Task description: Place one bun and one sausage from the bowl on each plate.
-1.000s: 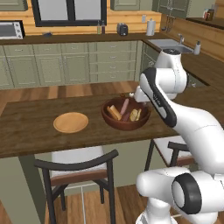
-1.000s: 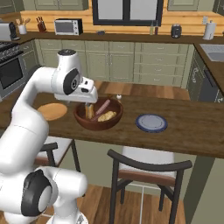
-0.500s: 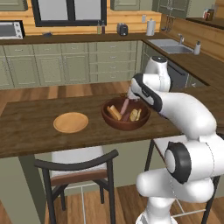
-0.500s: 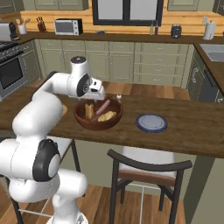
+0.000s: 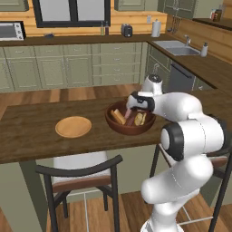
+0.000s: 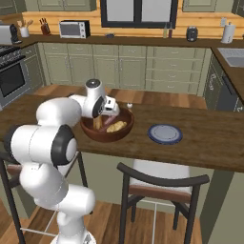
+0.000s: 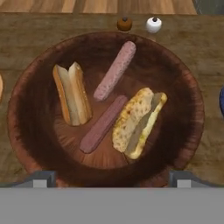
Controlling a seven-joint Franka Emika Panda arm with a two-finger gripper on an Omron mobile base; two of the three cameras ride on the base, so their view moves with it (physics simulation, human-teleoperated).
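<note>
My claw [image 7: 112, 177] hangs spread wide over the bowl [image 7: 35, 144], pinching nothing. In the bowl lie two buns, one [image 7: 72, 92] to the left and one [image 7: 138, 122] to the right, with two sausages [image 7: 114, 71] [image 7: 103, 124] between them. On the desk [image 5: 27, 131], the tan plate [image 5: 73, 126] sits on one side of the bowl and the blue plate [image 6: 164, 133] on the other, both bare. Just beyond the bowl's rim stand two small shakers, brown [image 7: 124, 23] and white [image 7: 153, 25].

Claw [image 6: 116, 113] over bowl [image 6: 93, 134], apparently open; blue plate [image 6: 164, 134] beside.
</note>
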